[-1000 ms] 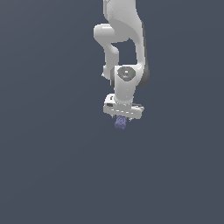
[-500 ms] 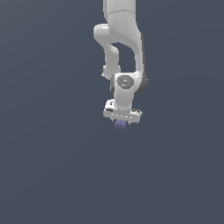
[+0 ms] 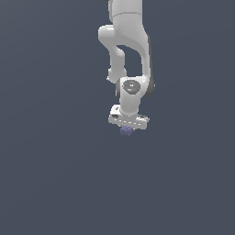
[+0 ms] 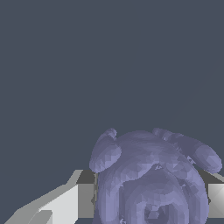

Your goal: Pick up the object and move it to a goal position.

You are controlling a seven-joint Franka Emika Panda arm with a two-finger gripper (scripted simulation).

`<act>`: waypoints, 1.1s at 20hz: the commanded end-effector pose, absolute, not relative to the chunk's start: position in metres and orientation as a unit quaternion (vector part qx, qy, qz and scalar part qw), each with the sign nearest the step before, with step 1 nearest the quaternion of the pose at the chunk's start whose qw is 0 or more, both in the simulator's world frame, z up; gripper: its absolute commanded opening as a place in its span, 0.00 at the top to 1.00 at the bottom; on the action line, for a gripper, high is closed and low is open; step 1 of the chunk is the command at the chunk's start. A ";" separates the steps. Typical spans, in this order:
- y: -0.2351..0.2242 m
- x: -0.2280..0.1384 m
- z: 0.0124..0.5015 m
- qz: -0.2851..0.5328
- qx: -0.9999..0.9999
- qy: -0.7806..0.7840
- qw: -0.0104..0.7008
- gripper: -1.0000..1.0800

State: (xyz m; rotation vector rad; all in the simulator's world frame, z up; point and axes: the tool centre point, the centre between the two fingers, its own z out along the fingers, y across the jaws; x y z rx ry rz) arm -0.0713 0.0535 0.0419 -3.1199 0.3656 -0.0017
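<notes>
Gripper (image 3: 126, 128) clamped on the object (image 3: 126, 131), a lumpy bluish-purple blob directly beneath the white arm (image 3: 130, 55). Wrist view: object (image 4: 151, 179) sits between 2 fingers (image 4: 65, 203), touching both, against plain grey ground (image 3: 55, 174).

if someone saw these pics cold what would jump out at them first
The white arm hanging down from the top of the exterior view against a plain dark grey-blue backdrop, with nothing else around it. Next, the small bluish-purple object tucked right under the gripper. In the wrist view that lumpy, swirled blob fills the space between the grey fingers, which sit on either side of it.
</notes>
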 end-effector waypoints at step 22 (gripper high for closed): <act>0.024 -0.029 0.091 -0.082 -0.993 0.076 0.043 1.00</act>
